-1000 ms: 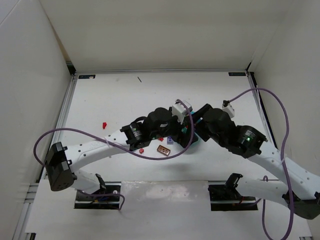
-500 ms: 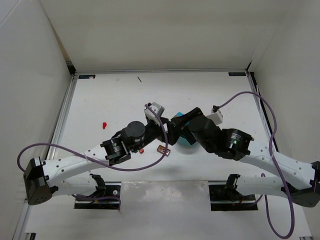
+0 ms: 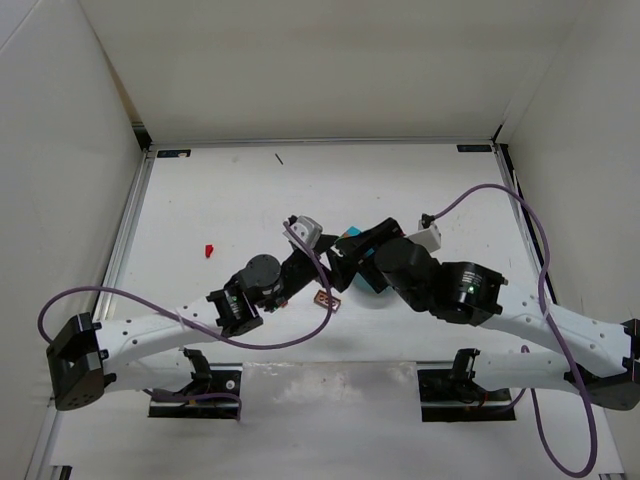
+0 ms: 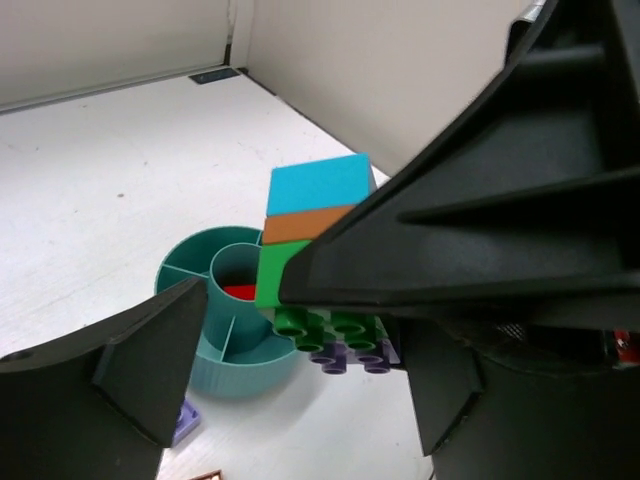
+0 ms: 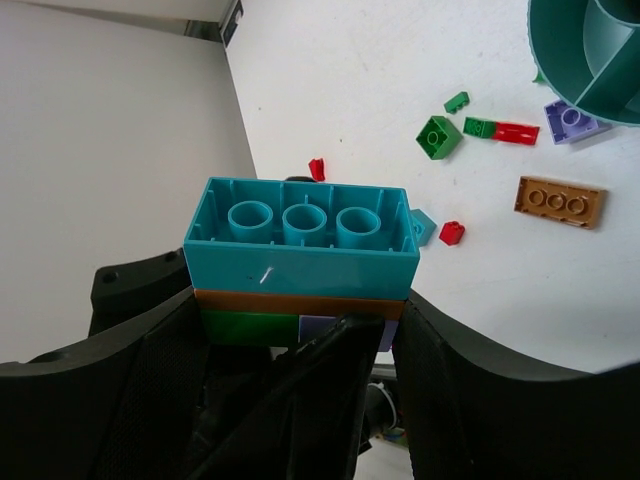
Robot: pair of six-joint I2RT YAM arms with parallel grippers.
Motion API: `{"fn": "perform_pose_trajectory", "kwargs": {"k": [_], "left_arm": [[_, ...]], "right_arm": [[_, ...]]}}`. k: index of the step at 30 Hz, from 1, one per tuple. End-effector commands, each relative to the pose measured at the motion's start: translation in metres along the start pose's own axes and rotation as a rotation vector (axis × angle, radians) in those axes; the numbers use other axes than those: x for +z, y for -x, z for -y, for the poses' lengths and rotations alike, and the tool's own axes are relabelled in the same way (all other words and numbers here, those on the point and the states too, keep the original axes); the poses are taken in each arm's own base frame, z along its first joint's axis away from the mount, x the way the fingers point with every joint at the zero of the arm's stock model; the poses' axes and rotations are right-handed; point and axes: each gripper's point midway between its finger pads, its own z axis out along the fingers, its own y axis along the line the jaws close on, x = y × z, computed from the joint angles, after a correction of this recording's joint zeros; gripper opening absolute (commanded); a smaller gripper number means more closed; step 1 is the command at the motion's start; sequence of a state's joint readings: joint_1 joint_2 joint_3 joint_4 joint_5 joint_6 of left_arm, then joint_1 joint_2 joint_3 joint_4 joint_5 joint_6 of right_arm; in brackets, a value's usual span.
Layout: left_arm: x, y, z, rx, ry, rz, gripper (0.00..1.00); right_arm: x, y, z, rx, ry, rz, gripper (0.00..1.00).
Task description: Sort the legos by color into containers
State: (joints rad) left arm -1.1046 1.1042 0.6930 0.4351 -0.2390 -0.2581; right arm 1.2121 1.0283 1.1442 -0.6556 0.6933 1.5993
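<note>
White tabletop, boxed in by pale walls, is filling all my feeds. Nearest the arm bases, one loose brown plate is lying flat just beside the bowl, on its near-left side.

Just above the bowl's left rim the two tools are meeting. My right gripper is clamping the stack by its short ends, so the stack's long axis is running straight from one right finger to the other. I'm counting four pieces in it: one teal brick showing its hollow underside, one brown layer beneath, then one green brick and one purple brick side by side.

My left gripper is sitting at the studded end, jaws spread wide to either side of that green and purple pair, and I'm not seeing either pad touching. So the stack is lying dead ahead of the left tool, its layers piled away from it. I'm judging the next move to be the left jaws pinching the green and purple pair and peeling it off while the right hangs on.

Inside the bowl, one red piece is showing in the centre cup.

Further out, on the bowl's left, the loose legos are scattered: I'm counting three green, three red, one small teal, and one purple lying nearest the bowl's wall. One of those reds is lying well off to the bowl's left.
</note>
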Motion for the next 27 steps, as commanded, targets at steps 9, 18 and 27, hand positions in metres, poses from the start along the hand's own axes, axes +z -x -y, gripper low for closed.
{"fn": "perform_pose_trajectory", "kwargs": {"k": [9, 18, 27], "left_arm": [[-0.008, 0.025, 0.012, -0.002, -0.068, 0.11, 0.55], [-0.018, 0.029, 0.022, 0.017, -0.133, 0.111, 0.41], [-0.037, 0.043, 0.019, -0.012, -0.128, 0.133, 0.31]], "right_arm": [[-0.001, 0.003, -0.006, 0.028, 0.02, 0.03, 0.24], [0.006, -0.014, -0.009, -0.006, 0.017, -0.046, 0.28], [0.006, -0.015, -0.005, -0.038, 0.011, -0.052, 0.5]]}}
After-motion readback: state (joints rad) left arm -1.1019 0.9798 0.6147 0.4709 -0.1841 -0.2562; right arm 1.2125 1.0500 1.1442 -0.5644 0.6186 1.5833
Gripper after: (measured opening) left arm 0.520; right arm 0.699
